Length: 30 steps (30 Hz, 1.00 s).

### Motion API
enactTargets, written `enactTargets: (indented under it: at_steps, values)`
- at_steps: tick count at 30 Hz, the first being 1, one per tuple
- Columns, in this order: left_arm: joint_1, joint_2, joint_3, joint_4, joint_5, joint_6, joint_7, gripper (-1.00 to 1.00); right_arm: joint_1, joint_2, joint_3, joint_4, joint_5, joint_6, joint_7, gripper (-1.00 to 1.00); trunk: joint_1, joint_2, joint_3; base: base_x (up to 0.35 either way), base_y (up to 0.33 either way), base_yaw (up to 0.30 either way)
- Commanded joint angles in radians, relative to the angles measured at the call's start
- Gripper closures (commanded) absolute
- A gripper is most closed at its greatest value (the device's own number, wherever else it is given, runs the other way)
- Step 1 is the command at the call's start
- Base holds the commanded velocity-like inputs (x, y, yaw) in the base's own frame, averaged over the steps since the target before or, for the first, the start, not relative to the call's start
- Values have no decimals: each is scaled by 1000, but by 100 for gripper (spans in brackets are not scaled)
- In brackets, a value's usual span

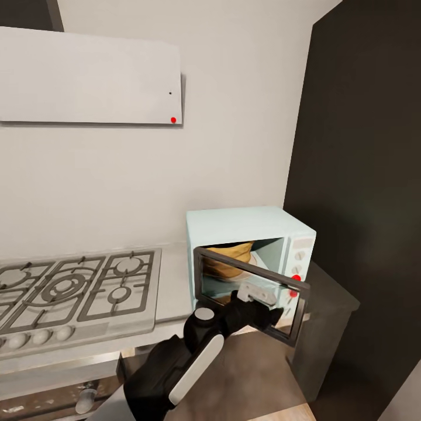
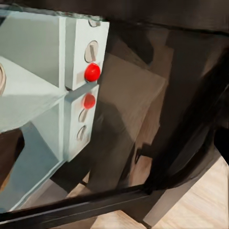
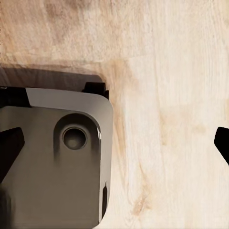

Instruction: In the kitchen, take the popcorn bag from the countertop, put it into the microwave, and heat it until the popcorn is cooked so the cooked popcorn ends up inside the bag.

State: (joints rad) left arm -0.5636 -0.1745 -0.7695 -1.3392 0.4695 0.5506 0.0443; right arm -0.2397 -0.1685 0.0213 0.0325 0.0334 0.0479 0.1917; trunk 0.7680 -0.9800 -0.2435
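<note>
- Tall dark cabinet wall: at 3 o'clock of the microwave, just beside it. Judged risk: little room on that side for an arm swinging round the door.
- Worktop: grey slab carrying hob and microwave; bare strip between the 2.
- Gas hob: steel, grates on, at 9 o'clock of the microwave. Not in the way.
- White hood: on the wall at 11 o'clock, 1 red dot at its corner.
- Microwave: mint-blue, on the worktop end. Door hangs part open, dark-framed glass swung outward. Judged risk: heating cannot begin until it is shut; a glancing push could shove the whole box instead.
- Left arm and left gripper: at the door's outer face, 6 o'clock of the cavity. Cannot tell whether its fingers are parted or closed.
- Right gripper: state cannot be told; the right wrist view looks down on the wooden floor and the robot's base.
- Popcorn bag: orange-tan, inside the microwave cavity behind the door. Judged risk: the closing door could catch it if it bulges forward.
- Control panel: 2 knobs and 1 red dot, mirrored in the glass.
</note>
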Motion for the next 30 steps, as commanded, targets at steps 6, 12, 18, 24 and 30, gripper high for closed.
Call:
enactTargets:
  at_steps: [6,12,18,24,30]
  values:
    - [-1,0,-3,-53,7,8,5,-100,-2,1,1,1,-1,7,2,-100,0,-1,-1,0,0,-39]
    - [-1,0,-16,-56,7,7,143,-100,-2,3,1,1,-3,14,2,-100,0,-1,-1,0,0,-224]
    - [-1,0,-58,-58,8,6,159,-100,-1,3,2,1,-1,16,2,-100,0,-1,-1,0,0,-218]
    - [-1,0,-58,-58,8,6,160,-100,-1,2,2,1,-1,16,2,-100,0,-1,-1,56,-4,-155]
    - [-1,0,-56,-57,7,6,163,-100,-1,1,2,1,-1,17,2,-100,0,-1,-1,228,-86,-11]
